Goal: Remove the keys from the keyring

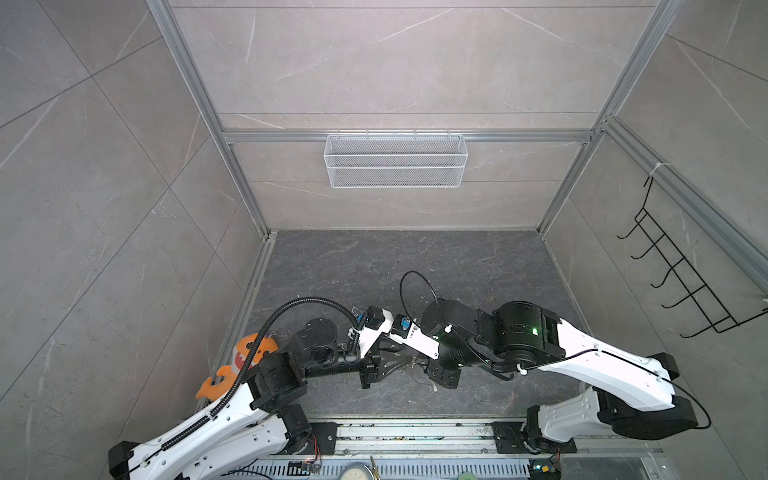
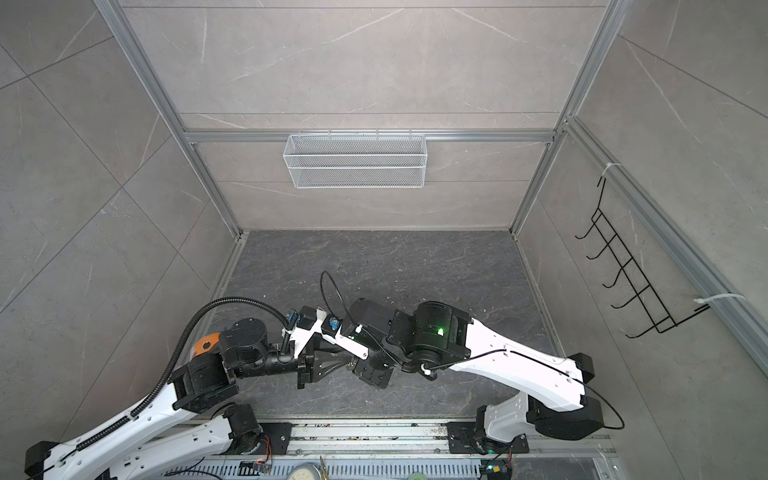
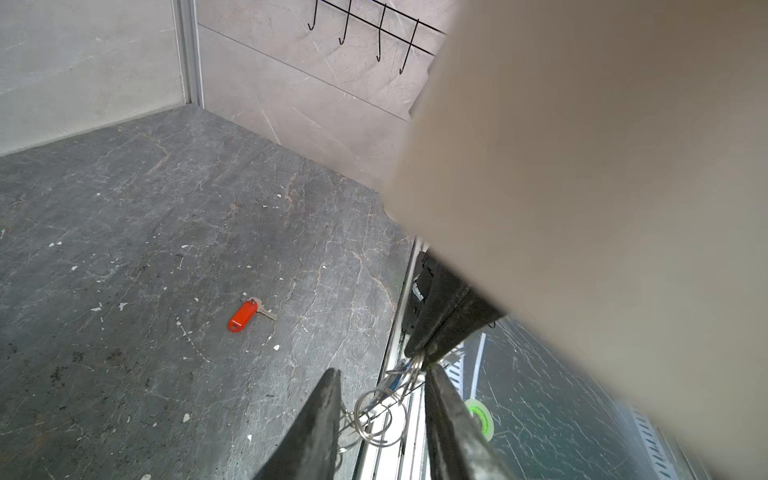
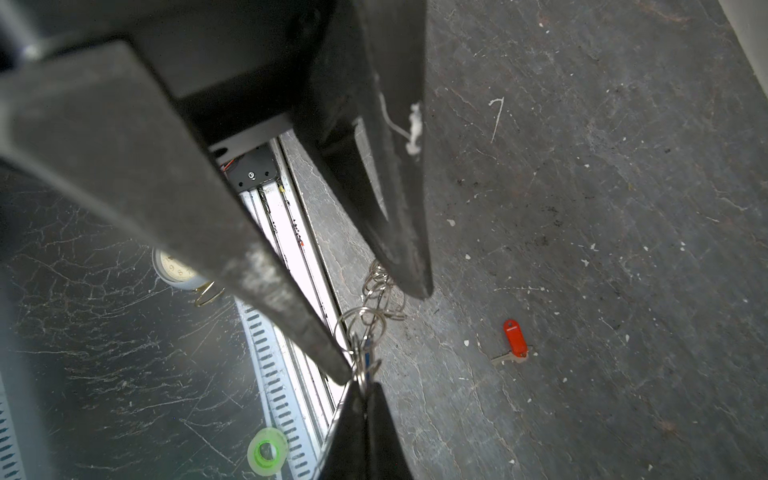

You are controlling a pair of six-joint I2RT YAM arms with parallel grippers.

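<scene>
Small round dial (image 4: pixel 174 268), just beside the rail (image 4: pixel 286 249), shows dark numerals; 9 and 8 can faintly be read.

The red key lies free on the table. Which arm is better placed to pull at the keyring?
Left. The left gripper stands open with the keyring between its fingers, ready to close. The right gripper is shut on the keyring and should probably just hold.

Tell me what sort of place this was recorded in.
Probably a purpose-built robot test cell, not a real room: stone-look panels in an aluminium frame, left arm and right arm on a base rail, and a wire basket and hook rack hung on the walls.
</scene>
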